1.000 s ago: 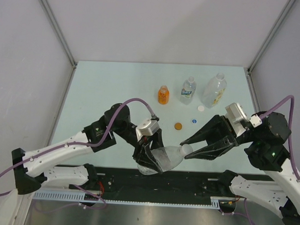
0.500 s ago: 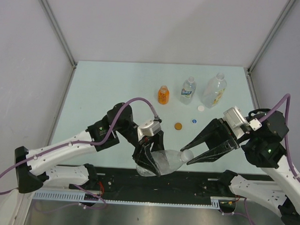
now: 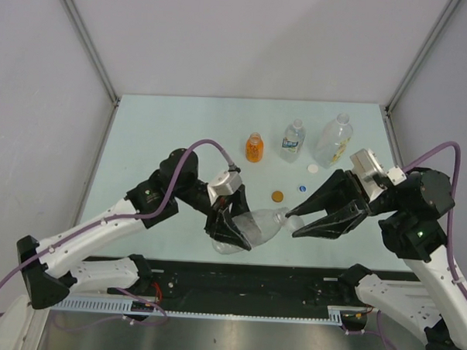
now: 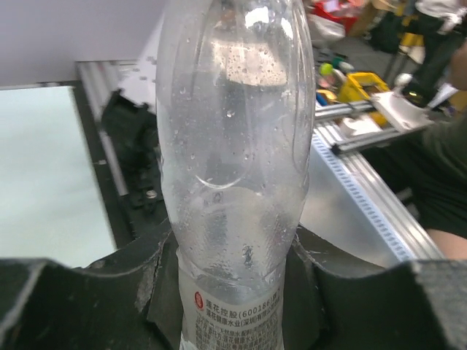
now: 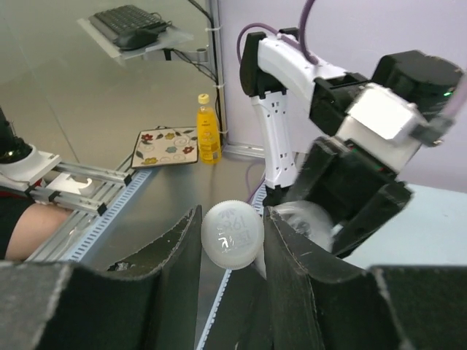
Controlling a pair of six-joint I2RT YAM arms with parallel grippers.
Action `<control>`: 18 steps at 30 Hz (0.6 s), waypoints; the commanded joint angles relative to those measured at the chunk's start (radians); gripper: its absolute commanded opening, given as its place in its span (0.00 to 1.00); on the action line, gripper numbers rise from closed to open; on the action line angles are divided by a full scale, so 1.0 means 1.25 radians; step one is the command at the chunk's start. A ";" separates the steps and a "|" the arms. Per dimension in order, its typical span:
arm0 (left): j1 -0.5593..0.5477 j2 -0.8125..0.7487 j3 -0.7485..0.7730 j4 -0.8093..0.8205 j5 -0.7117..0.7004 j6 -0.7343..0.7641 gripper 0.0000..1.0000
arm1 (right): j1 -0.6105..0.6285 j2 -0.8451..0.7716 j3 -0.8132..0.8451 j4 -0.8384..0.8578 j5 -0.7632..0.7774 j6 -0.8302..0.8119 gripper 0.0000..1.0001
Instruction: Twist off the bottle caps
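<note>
The right fingers [image 3: 296, 223] are closed on a white cap [image 5: 232, 235], one finger pressing each side of it. That cap sits at the mouth end of the clear bottle [image 3: 258, 225]. Whether it is seated on the thread cannot be told. The left fingers [image 3: 231, 228] are clamped round the lower body of the same bottle, at its label. The bottle lies tilted in the air over the near edge of the desk [image 3: 165, 141], with its neck toward the right arm.

Just beyond the bottle's neck, three loose caps rest on the desk: an orange-brown cap [image 3: 277, 196], a blue cap [image 3: 302, 187] and a second white cap [image 3: 313, 169]. Farther beyond the bottle stand an orange bottle [image 3: 255, 148], a blue-labelled bottle [image 3: 293, 141] and a large clear jug [image 3: 333, 140], all upright in a row.
</note>
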 commanded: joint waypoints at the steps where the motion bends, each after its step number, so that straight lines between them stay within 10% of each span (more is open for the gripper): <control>1: 0.043 -0.032 0.000 -0.020 -0.067 0.054 0.00 | -0.011 -0.031 0.023 -0.024 -0.026 0.017 0.00; 9: 0.087 -0.090 -0.052 -0.078 -0.243 0.088 0.00 | -0.040 -0.037 0.062 -0.260 0.423 -0.135 0.00; 18: 0.103 -0.172 -0.079 -0.133 -0.812 0.050 0.00 | -0.040 0.038 -0.059 -0.387 1.012 -0.100 0.00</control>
